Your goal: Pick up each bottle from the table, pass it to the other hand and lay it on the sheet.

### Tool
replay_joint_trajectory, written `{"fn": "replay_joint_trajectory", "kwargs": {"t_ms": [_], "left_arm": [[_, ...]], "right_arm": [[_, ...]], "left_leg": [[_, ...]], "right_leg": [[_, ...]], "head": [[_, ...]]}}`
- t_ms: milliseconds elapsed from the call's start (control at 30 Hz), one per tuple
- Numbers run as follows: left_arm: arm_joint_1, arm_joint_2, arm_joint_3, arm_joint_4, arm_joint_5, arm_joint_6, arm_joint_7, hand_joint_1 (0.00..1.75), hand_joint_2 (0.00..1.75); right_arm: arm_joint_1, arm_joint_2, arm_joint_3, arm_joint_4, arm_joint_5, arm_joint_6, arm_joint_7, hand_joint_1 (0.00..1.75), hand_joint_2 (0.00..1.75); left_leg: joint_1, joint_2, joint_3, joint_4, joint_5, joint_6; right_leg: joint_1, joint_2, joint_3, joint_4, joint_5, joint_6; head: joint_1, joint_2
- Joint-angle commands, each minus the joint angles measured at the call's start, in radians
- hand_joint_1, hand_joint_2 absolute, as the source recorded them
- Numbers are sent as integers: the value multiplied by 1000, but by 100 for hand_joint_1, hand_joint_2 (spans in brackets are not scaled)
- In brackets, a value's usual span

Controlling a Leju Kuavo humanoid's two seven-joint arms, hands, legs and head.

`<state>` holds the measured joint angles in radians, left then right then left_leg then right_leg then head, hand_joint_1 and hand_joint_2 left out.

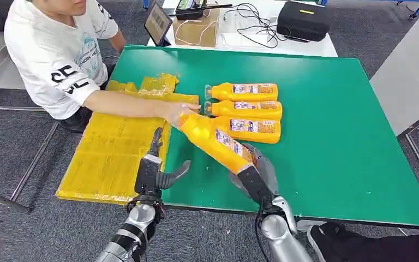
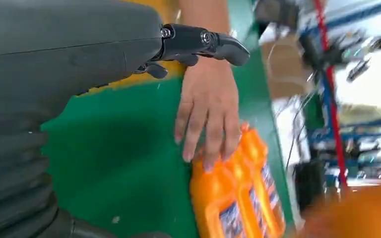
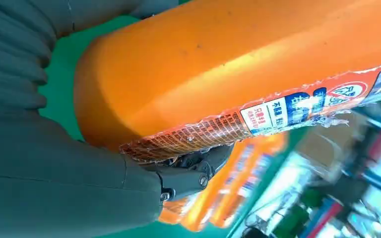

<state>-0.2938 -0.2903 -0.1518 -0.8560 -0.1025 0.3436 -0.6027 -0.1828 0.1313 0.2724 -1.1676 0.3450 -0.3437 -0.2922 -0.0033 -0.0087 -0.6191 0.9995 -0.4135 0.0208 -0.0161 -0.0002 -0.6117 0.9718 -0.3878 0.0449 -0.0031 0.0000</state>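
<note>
My right hand (image 1: 256, 176) grips the base of an orange bottle (image 1: 215, 141) and holds it tilted above the green table (image 1: 327, 125), cap end towards the yellow sheet (image 1: 109, 158). Up close, that bottle (image 3: 228, 64) rests against my right hand's dark fingers (image 3: 188, 174). A person's hand (image 1: 175, 112) reaches beyond the cap end. Three more orange bottles (image 1: 246, 109) lie side by side on the table behind it. My left hand (image 1: 155, 170) is open with its fingers spread, holding nothing, at the sheet's right edge. In the left wrist view the person's hand (image 2: 208, 104) lies on an orange bottle (image 2: 238, 193).
The person in a white shirt (image 1: 54, 49) sits at the table's far left, arm stretched across the sheet. A cardboard box (image 1: 196, 27), a tablet (image 1: 157, 23), cables and a black bag (image 1: 303, 19) stand on a white table behind. A grey panel (image 1: 409, 76) stands at the right.
</note>
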Motion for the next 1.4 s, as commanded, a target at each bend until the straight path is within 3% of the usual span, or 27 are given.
{"fn": "replay_joint_trajectory", "kwargs": {"t_ms": [33, 333, 567, 933, 1300, 1333, 1400], "left_arm": [[-36, 39, -51, 10, 39, -124, 52, 0, 175], [-36, 39, -51, 10, 39, -124, 52, 0, 175], [-7, 47, -146, -89, 173, -391, 121, 0, 175], [32, 48, -124, -249, 231, -365, 95, 0, 175], [-17, 68, -95, -303, 224, -326, 112, 0, 175], [-42, 71, -108, -280, 217, -342, 113, 75, 175], [-48, 69, -108, -279, 217, -341, 113, 75, 175]], "right_arm": [[-37, 62, 36, 0, -71, 2, -27, 175, 175], [-37, 62, 36, 0, -71, 2, -27, 175, 175], [-91, 80, 139, 101, -77, 31, -58, 175, 175], [-31, 73, 188, 137, -59, 62, -47, 175, 175], [-53, 60, 168, 134, -37, 78, -45, 175, 175], [-67, 56, 167, 139, -34, 81, -44, 175, 175], [-71, 54, 165, 139, -34, 81, -44, 175, 175]], "left_leg": [[1, 3, 5, 1, -3, -2], [0, 2, 2, 0, -2, -2], [0, 4, 2, 0, -2, -1], [0, 2, 2, -1, -2, -1], [0, 1, 0, 0, -1, -1], [0, 0, -1, 0, 0, -1], [0, -1, 0, 0, -1, -1]], "right_leg": [[1, 2, 4, 0, -2, -2], [0, 1, 2, 0, -1, -2], [0, 3, 2, 0, -1, -2], [0, 1, 2, -1, -1, -2], [0, 0, 0, -1, -1, -1], [0, 0, -1, -1, 0, -1], [0, -1, 0, 0, -1, -2]], "head": [[0, 0], [0, 0], [0, 0], [0, 0], [0, 0], [0, 0], [0, 0]]}}
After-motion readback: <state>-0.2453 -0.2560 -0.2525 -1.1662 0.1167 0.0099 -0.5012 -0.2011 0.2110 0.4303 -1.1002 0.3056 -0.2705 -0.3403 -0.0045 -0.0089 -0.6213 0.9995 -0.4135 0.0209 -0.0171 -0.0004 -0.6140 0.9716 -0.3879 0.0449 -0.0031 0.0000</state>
